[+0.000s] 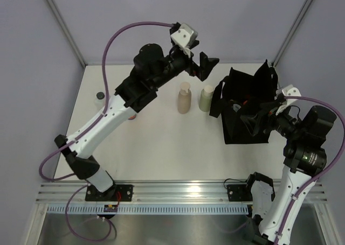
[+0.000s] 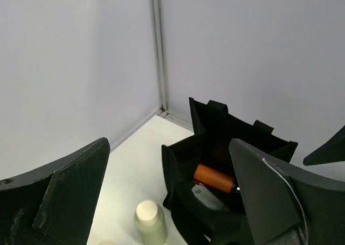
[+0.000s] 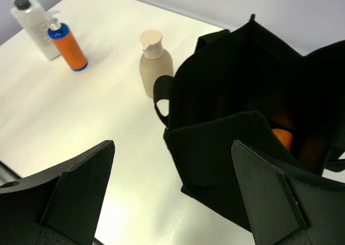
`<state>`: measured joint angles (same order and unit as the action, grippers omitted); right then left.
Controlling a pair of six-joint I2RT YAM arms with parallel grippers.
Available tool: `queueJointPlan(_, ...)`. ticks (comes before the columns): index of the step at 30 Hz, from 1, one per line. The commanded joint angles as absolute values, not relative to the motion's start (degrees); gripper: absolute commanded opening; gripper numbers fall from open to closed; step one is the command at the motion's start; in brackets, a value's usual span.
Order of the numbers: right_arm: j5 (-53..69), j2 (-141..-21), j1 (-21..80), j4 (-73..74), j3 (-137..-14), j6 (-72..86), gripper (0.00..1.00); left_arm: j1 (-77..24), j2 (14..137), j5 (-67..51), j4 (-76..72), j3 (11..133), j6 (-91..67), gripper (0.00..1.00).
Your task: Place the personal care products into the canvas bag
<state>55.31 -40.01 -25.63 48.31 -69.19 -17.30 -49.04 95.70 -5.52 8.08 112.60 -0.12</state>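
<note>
Two robot arms over a white tabletop (image 1: 161, 142). The L claw (image 1: 207, 64) hangs above the far centre of the tabletop, jaws spread wide w/ nothing betw. them. The R claw (image 3: 172, 147) hovers at the right side of the black canvas bag (image 1: 243, 132), likewise wide open & empty.

The bag stands upright on the right half of the tabletop, mouth gaping, one handle loop hanging down its left side. Inside lies an orange bottle (image 2: 214, 177) on its side, w/ a pale item (image 2: 206, 197) just beside it. The rest of the interior is too dark to make out.

Outside the bag, a tan pump bottle (image 1: 184, 98) & an olive-green bottle (image 1: 205, 98) w/ cream cap stand upright side by side, not touching. The olive-green one is just left of the bag, the tan one next to it on the left.

Well off to the left, near the tabletop's left edge, a clear bottle (image 3: 33, 21) w/ grey cap stands upright, w/ a blue-capped orange bottle (image 3: 68, 47) just beside it. From above, the L arm (image 1: 116, 113) hides most of that pair.
</note>
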Motion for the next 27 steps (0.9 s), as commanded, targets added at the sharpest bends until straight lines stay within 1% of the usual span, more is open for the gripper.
queueJointPlan(1, 60.7, -40.2, -25.8, 55.4, -72.5, -25.7, 0.99, -49.4, 89.3, 1.7, 12.5, 106.7, 4.0, 0.99)
queueJointPlan(4, 61.4, -40.2, -25.8, 59.5, -74.0, -29.4, 0.99, -49.4, 82.6, 5.5, 15.5, 98.8, 5.0, 0.99)
queueJointPlan(8, 63.0, -40.3, -25.8, 63.0, -75.3, -32.3, 1.00, -49.4, 71.4, 9.1, 16.9, 84.8, 6.6, 0.99)
queueJointPlan(15, 66.9, -43.9, -25.8, 63.2, -79.1, -31.2, 1.00, -49.4, 56.8, 13.6, 18.7, 70.6, 6.1, 0.99)
queueJointPlan(21, 66.8, -49.6, -25.1, 63.4, -88.5, -30.2, 1.00, -49.4, 49.9, 14.3, 19.9, 58.9, 5.7, 0.99)
queueJointPlan(22, 66.5, -52.4, -24.4, 63.6, -91.3, -30.1, 0.99, -49.4, 48.7, 14.4, 20.3, 57.0, 5.7, 0.99)
queueJointPlan(24, 64.7, -54.5, -23.5, 63.9, -94.0, -29.7, 1.00, -49.4, 47.4, 14.9, 21.4, 55.6, 5.8, 0.99)
queueJointPlan(27, 60.1, -58.0, -19.3, 62.8, -97.6, -28.1, 0.99, -49.4, 44.7, 14.8, 21.5, 52.7, 6.0, 0.99)
